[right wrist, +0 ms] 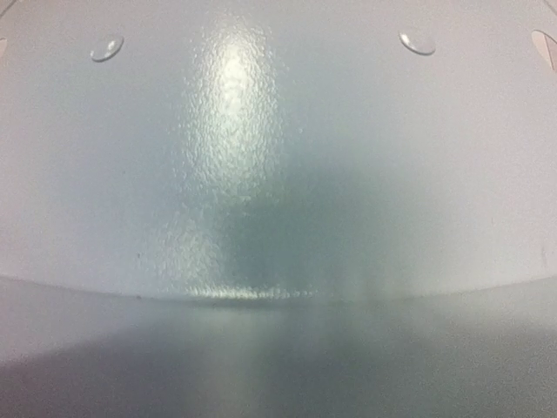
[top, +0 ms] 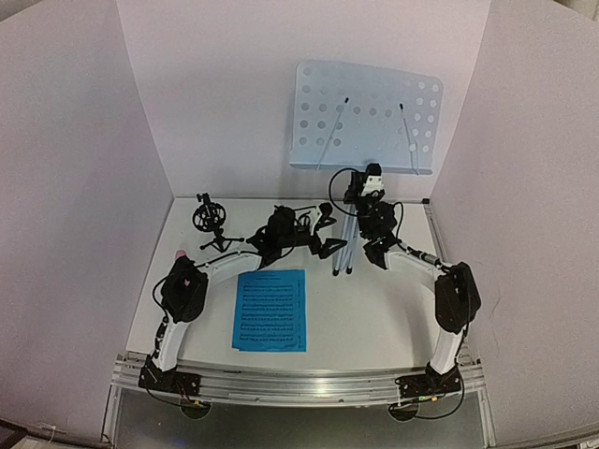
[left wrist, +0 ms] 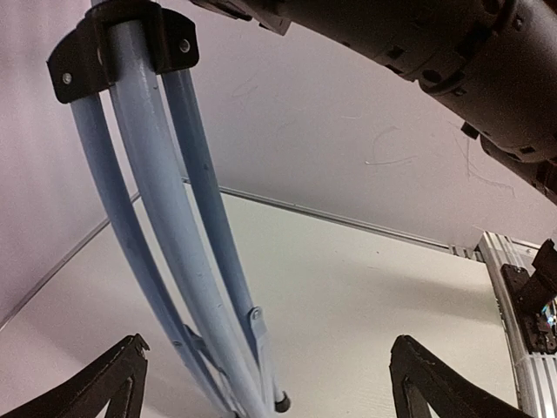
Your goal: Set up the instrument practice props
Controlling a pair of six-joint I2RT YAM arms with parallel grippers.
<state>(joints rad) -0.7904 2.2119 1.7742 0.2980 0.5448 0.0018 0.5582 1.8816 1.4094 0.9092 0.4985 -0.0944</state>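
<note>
Holds left claw [left wrist: 267, 353] released near stand [top: 367, 117] legs; grasps stand pole with right claw [top: 365, 190], 1 o'clock from sheet [top: 271, 311].

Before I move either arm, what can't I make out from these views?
Right fingers: the music stand's desk fills the right wrist view; in the top view the right arm covers them, so their grip is unclear.
Pink microphone: top view, only its tip shows behind the left arm.
Sheet music: top view, too small to tell one page from two.
Stand legs: left wrist view, bottom edge cuts most feet off.
</note>
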